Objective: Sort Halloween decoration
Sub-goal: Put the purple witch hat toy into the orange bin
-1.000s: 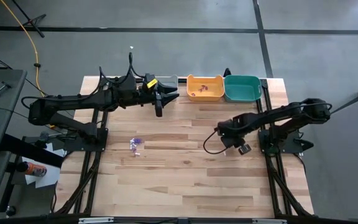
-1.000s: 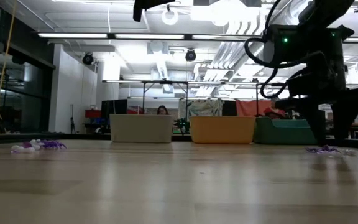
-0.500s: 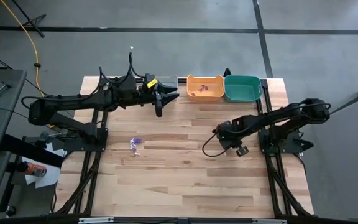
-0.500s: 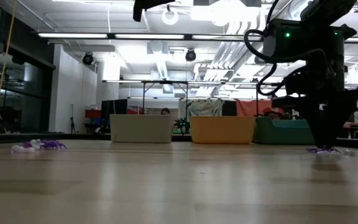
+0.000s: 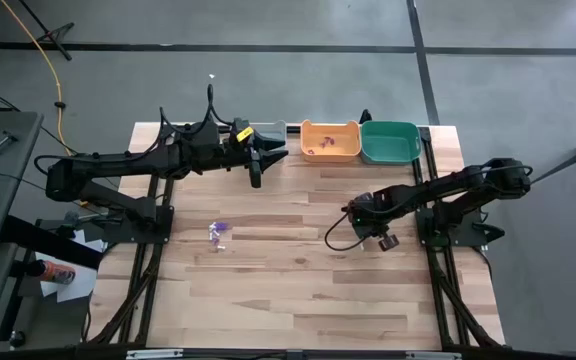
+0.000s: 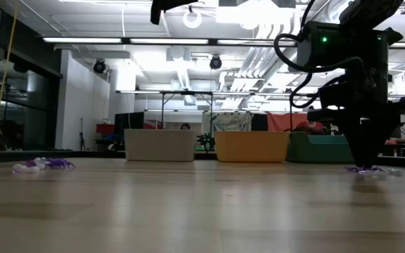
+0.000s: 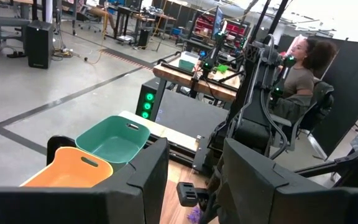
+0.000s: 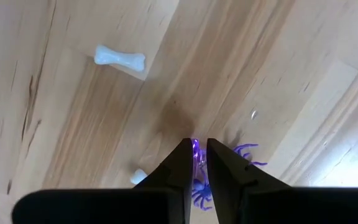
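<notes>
**Purple spider pinched at the tabletop**

High view: the right gripper [image 5: 372,232] is lowered onto the wooden table [image 5: 298,290]; the left gripper [image 5: 258,172] is parked near the orange plastic bin [image 5: 330,140], jaws apart.

Low view: more purple trinkets [image 6: 44,165] lie well apart.

Right wrist view: fingers [image 8: 180,163] are narrowed on a tiny purple plastic spider [image 8: 199,180], seemingly for lifting; a white bone [image 8: 120,58] lies near.

Light even and diffuse from above; in the high view the wooden table [image 5: 298,270] reads clear with only soft shadows under the arms. Low view strongly backlit by bright ceiling lights [image 6: 195,17], arms showing as near silhouettes, near tabletop soft, out of focus. Right wrist view: pale glare patch on the wood, the white bone [image 8: 120,58] sharp.
</notes>
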Robot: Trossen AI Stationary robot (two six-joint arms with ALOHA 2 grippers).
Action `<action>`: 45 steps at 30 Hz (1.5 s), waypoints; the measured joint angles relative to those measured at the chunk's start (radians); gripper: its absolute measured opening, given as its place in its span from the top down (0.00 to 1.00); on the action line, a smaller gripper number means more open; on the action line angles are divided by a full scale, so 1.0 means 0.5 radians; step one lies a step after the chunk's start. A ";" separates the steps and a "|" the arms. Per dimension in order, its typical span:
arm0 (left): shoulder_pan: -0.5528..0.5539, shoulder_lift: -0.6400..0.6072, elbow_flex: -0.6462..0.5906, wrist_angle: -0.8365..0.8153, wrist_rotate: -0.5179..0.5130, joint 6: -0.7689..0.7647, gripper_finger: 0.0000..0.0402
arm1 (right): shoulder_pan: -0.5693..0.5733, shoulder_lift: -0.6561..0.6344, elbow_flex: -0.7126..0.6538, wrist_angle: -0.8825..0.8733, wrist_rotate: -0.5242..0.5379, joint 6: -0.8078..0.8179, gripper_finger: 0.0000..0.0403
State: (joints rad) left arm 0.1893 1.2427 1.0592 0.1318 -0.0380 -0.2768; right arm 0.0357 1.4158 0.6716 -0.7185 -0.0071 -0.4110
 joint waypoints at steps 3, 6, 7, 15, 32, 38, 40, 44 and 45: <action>0.000 0.000 0.000 0.000 0.000 0.000 0.64 | 0.000 0.000 0.000 0.000 -0.008 0.039 0.90; -0.001 0.000 0.000 0.000 0.000 0.000 0.64 | 0.000 0.000 0.000 -0.004 -0.022 0.058 0.90; 0.000 0.000 0.000 -0.001 0.000 0.000 0.64 | 0.000 0.001 0.000 -0.010 -0.023 0.058 0.90; 0.000 0.000 0.000 0.000 0.000 0.000 0.64 | 0.000 0.002 0.001 -0.069 -0.023 0.021 0.90; -0.001 0.000 0.000 0.001 0.000 0.001 0.64 | -0.001 0.038 0.059 -0.085 0.032 0.004 1.00; 0.001 -0.045 0.004 0.003 -0.001 0.080 0.64 | -0.080 -0.032 0.368 -0.092 -0.031 0.052 1.00; 0.002 -0.059 0.004 0.006 -0.004 0.102 0.64 | -0.129 -0.066 0.488 -0.082 -0.065 0.073 1.00; 0.024 -0.102 0.004 -0.002 -0.015 0.106 0.64 | -0.289 -0.095 0.706 0.006 -0.139 0.221 1.00; 0.031 -0.113 0.004 0.004 -0.016 0.107 0.64 | -0.336 -0.097 0.753 0.062 -0.183 0.282 1.00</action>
State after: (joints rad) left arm 0.2048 1.1862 1.0611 0.1338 -0.0460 -0.2234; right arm -0.1321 1.3674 1.0481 -0.6875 -0.0985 -0.2699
